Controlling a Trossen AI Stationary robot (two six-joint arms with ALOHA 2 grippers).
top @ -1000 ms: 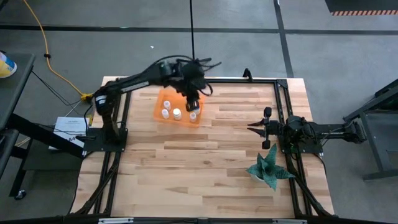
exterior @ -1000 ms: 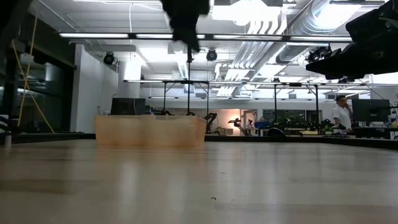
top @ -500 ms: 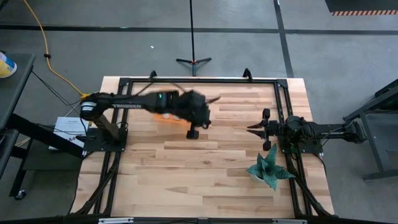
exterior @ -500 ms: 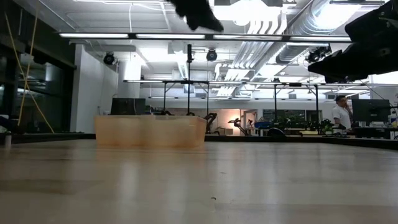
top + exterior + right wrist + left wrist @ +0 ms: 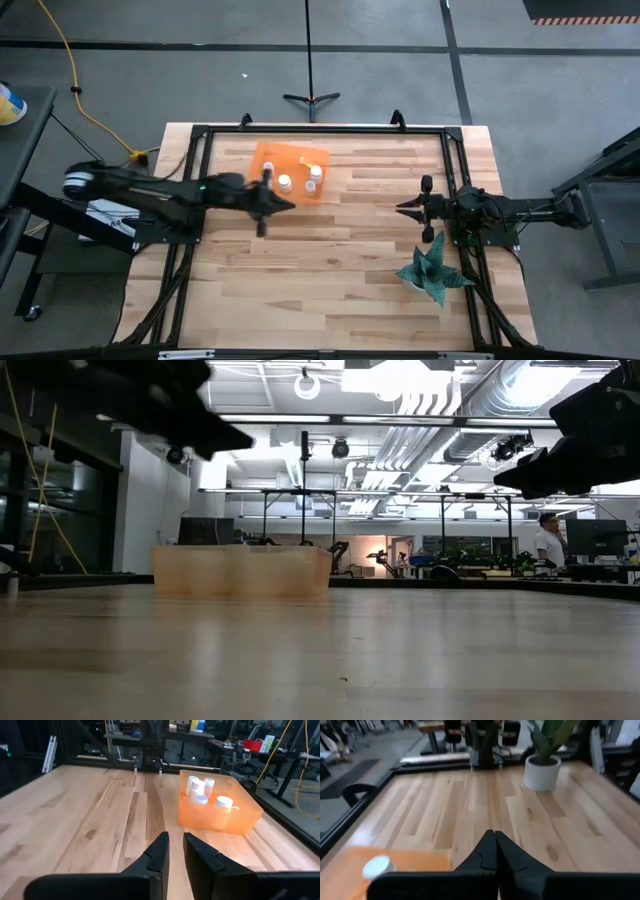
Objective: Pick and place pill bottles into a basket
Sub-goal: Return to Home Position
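The orange tray (image 5: 290, 160) stands on the table's far left part; it also shows in the low view (image 5: 240, 571) and the right wrist view (image 5: 236, 817). Several white-capped pill bottles (image 5: 285, 182) stand upright inside it (image 5: 223, 803). My left gripper (image 5: 268, 203) is shut and empty, in the air just beyond the tray's near edge; in its wrist view (image 5: 493, 836) the tray's corner (image 5: 420, 860) and one bottle cap (image 5: 376, 866) show. My right gripper (image 5: 408, 207) waits at the right, its fingers (image 5: 161, 845) a narrow gap apart, pointing at the tray.
A spiky green plant in a white pot (image 5: 432, 272) stands at the near right, next to my right arm; it also shows in the left wrist view (image 5: 542, 770). A black frame (image 5: 320, 128) runs round the table's edges. Bare wood lies between the tray and the plant.
My left gripper has left the space over the tray, gone toward the table's near edge and then drawn back toward the left edge, the arm stretching out flat along the table's left side. The tray and my right arm have kept still.
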